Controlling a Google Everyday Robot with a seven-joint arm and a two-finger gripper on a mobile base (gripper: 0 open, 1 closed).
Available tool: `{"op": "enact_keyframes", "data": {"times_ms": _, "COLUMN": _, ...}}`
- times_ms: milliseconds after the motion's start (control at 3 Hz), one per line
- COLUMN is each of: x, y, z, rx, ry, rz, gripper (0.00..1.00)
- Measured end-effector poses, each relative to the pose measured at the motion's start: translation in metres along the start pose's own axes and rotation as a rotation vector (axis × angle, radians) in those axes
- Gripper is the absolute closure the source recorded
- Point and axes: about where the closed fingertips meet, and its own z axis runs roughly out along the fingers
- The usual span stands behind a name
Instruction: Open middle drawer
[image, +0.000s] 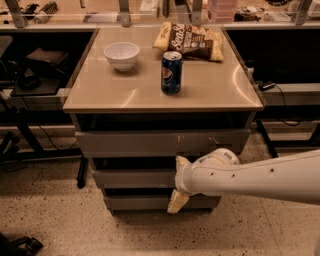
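Observation:
The middle drawer is a plain grey flat front, second of three under the beige table top, and it looks closed. My gripper is at the drawer's right half, on the end of my white arm coming in from the right. Its two pale fingers are spread apart. The upper fingertip is at the drawer's top edge. The lower fingertip hangs in front of the bottom drawer. The arm hides the right part of the middle drawer.
The top drawer has pale scratch flecks. On the table stand a white bowl, a blue soda can and a brown chip bag. Dark shelves and cables flank the cabinet. Speckled floor lies in front.

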Motion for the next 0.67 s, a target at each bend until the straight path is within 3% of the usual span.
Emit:
{"op": "enact_keyframes", "data": {"times_ms": 333, "x": 0.0144, "y": 0.0241, "z": 0.0284, "rx": -0.066, "ry": 0.010, "rz": 0.024, "gripper": 0.00}}
{"op": "enact_keyframes", "data": {"times_ms": 667, "x": 0.0143, "y": 0.0241, "z": 0.0285, "rx": -0.066, "ry": 0.010, "rz": 0.024, "gripper": 0.00}}
